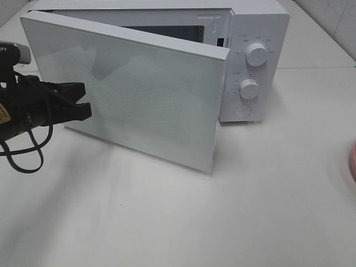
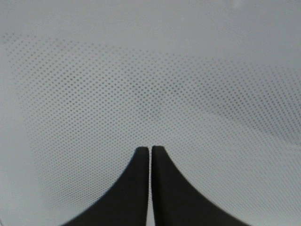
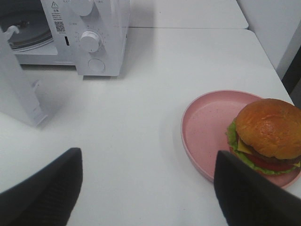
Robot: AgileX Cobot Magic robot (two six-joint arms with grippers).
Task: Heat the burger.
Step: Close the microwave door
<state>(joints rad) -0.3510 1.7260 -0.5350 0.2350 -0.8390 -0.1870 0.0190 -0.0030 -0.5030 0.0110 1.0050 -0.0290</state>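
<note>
So we are seeing the right hand (image 3: 146, 188) hanging spread and empty above the counter (image 3: 141, 122), near the burger (image 3: 266, 136), which is sitting on the pink plate (image 3: 207, 122), not yet loaded. Farther off, our clenched, empty left hand (image 1: 82, 100) is touching the microwave (image 1: 253, 33) door (image 1: 144, 94), already swung open.

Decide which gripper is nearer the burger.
Right. The right gripper hangs open beside the burger on its plate; the left gripper, shut, faces the microwave door.
</note>
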